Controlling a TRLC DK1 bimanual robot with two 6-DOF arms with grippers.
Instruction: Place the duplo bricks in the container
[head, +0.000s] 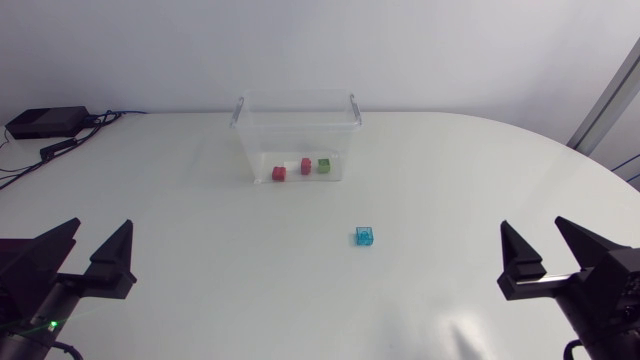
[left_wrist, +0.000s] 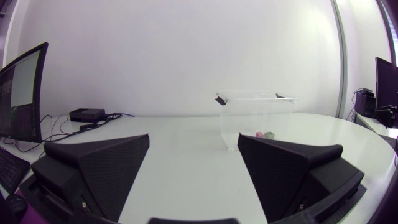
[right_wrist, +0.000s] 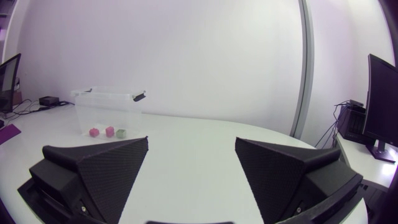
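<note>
A clear plastic container (head: 296, 125) stands at the back middle of the white table. Inside it lie two red bricks (head: 279, 173) (head: 306, 166) and a green brick (head: 324, 166). A translucent blue brick (head: 364, 236) sits alone on the table in front of the container, a little to its right. My left gripper (head: 98, 247) rests open at the near left corner, with nothing between its fingers. My right gripper (head: 547, 243) rests open at the near right, also holding nothing. The container (left_wrist: 256, 118) (right_wrist: 106, 111) shows far ahead of both grippers (left_wrist: 194, 163) (right_wrist: 191, 163).
A black box (head: 45, 122) with cables lies at the back left corner of the table. The table edge curves round at the right.
</note>
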